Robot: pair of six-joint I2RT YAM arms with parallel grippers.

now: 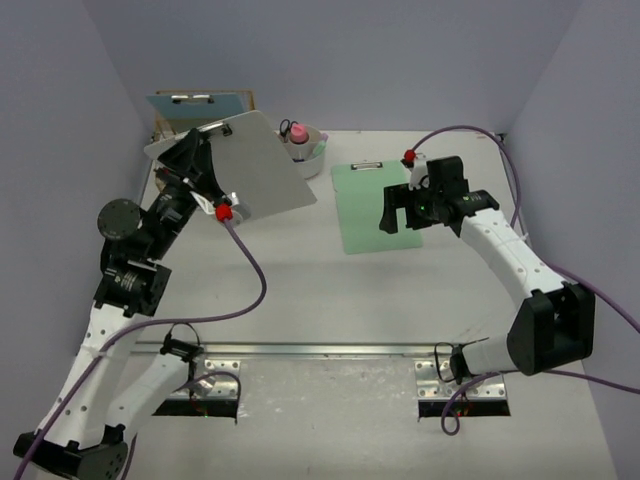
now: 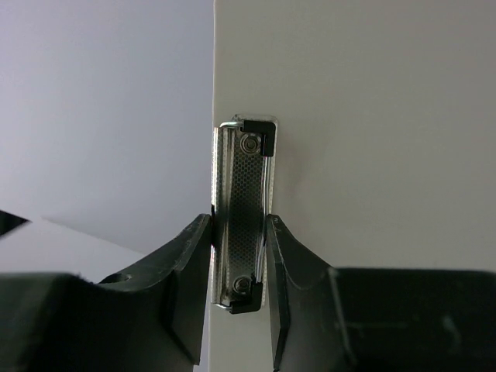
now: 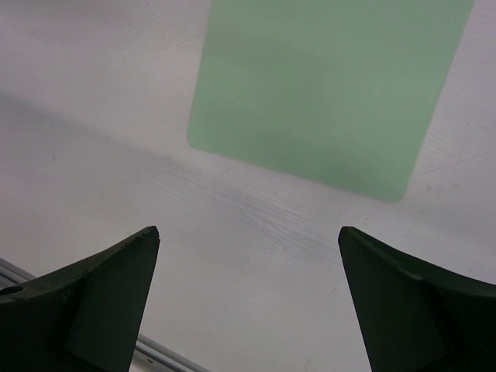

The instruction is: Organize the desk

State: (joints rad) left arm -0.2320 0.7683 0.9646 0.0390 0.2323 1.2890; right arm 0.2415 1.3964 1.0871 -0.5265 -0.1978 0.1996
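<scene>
1. Tabletop: a wide white slab filling the floor of the lavender-walled enclosure, with a metal rail along its near edge. It looks rigid, fixed and smooth. It is not something to grasp, and I judge that flat things lying on it will slide easily and be hard to get a finger under.
2. Far-left corner: a blue clipboard stands on edge in what looks like a tan rack.
3. Left tool: its fingers are nearly closed and pinch the metal clip of a white clipboard. The board is held tilted in the air, above the tabletop's far-left part and just in front of the rack.
4. White clipboard: it is thin and probably light and stiff. The clip seems the best hold, though a board this broad could swing about so narrow a grip.
5. Far edge, near the middle: a white bowl holds black-handled scissors. It sits close to the raised board's right edge and could be knocked if the board swings.
6. Right of centre: a green clipboard lies flat with its clip toward the far edge. Its raised clip is likely the only easy hold.
7. Right tool: its fingers are spread wide and hold nothing. It hangs above the green clipboard's near end.
</scene>
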